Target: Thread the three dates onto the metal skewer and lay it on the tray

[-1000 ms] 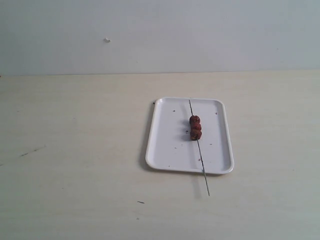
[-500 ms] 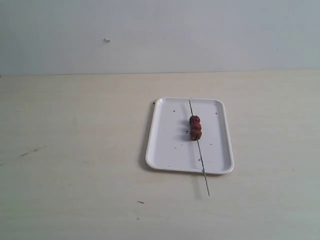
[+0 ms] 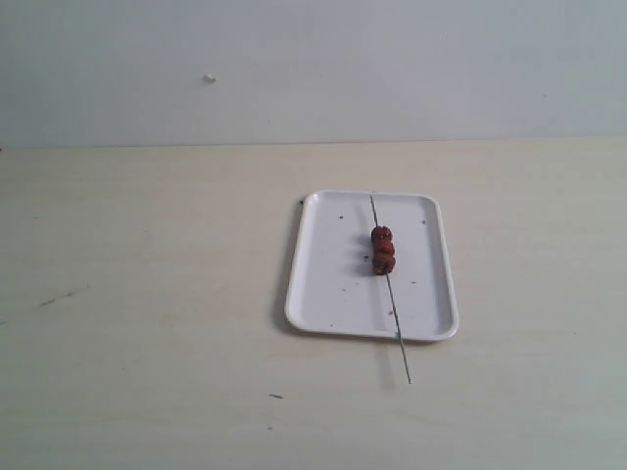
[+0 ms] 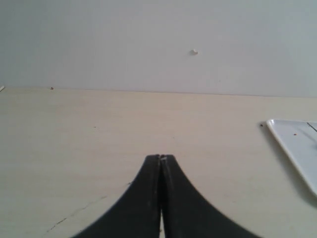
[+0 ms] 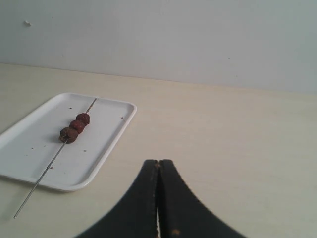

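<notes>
1. Left fingers (image 4: 143, 198): black, curved, tips pressed together with no gap showing. Nothing is held between them. They hang above bare bench (image 4: 74, 129).
2. Right fingers (image 5: 141, 198): same black pair, tips also pressed together and gripping nothing. They sit over the bench, well apart from the tray (image 5: 106, 148).
3. The left wrist view catches only one corner of the tray (image 4: 297, 144), off to one side of the left fingers.
4. The white tray (image 3: 328, 274) lies flat on the pale bench (image 3: 147, 294), with a few dark specks on its surface.
5. The metal skewer (image 3: 395, 313) lies along the tray's length, right of its middle. Its far end is near the far rim. Its near end crosses the near rim and sticks out over the bench.
6. The three dates (image 3: 382, 250) are threaded on the skewer in a tight row, touching one another, in the tray's far half. The right wrist view shows the same row of dates (image 5: 75, 127) and the skewer (image 5: 44, 173).
7. Behind the bench is a plain grey-white wall (image 3: 392, 69) with one small pale mark (image 3: 209, 78).
</notes>
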Controlling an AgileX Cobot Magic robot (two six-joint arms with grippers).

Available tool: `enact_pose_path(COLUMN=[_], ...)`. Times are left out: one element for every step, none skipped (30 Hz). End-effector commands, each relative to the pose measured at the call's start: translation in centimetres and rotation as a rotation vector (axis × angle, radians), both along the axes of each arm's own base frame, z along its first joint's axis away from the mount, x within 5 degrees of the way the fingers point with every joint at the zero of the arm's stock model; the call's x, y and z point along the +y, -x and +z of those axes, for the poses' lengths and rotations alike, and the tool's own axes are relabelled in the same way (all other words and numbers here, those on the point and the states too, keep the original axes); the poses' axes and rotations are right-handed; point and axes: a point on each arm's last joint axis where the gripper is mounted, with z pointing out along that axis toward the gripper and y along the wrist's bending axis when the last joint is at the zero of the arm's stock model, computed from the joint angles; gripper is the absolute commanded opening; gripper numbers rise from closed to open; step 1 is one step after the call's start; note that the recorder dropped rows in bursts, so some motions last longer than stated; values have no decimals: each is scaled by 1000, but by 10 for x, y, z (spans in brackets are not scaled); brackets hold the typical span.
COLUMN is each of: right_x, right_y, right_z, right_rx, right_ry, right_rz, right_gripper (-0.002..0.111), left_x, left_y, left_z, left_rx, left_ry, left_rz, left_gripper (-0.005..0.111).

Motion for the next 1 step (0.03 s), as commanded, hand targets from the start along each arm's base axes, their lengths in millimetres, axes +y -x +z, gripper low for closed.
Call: enact_pose_path(right_x=[0], right_y=[0], right_z=[-2], right_rx=[1], right_ry=[4], right_rz=[-3], right_gripper=[0], left_x=[0], left_y=[0], left_z=[-1], left_rx=[-1], left_ry=[5], left_rz=[-1], left_gripper=[0])
